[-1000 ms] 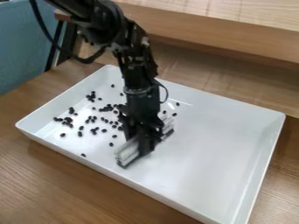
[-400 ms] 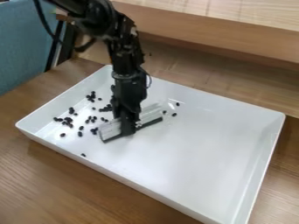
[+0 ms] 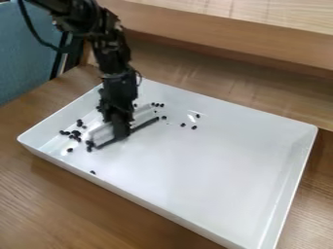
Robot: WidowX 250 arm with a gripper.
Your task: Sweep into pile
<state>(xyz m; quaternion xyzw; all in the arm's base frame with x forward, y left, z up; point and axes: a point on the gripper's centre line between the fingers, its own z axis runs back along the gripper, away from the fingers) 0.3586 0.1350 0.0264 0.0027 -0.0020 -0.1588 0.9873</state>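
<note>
Black beans (image 3: 76,133) lie scattered across the left and middle of the frame, some bunched beside the left end of the pale sweeper (image 3: 100,133), others near its right end. I have the gripper (image 3: 120,130) closed on the sweeper, left of centre. Around them, the white tray (image 3: 228,160) rests on the wooden surface (image 3: 65,199); something blue (image 3: 26,53) stands upper left.

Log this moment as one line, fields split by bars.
Gripper: holding dark-edged sweeper | Place: left part of white tray | Black beans: scattered, some left of sweeper in view, others right | Pile: not gathered
</note>
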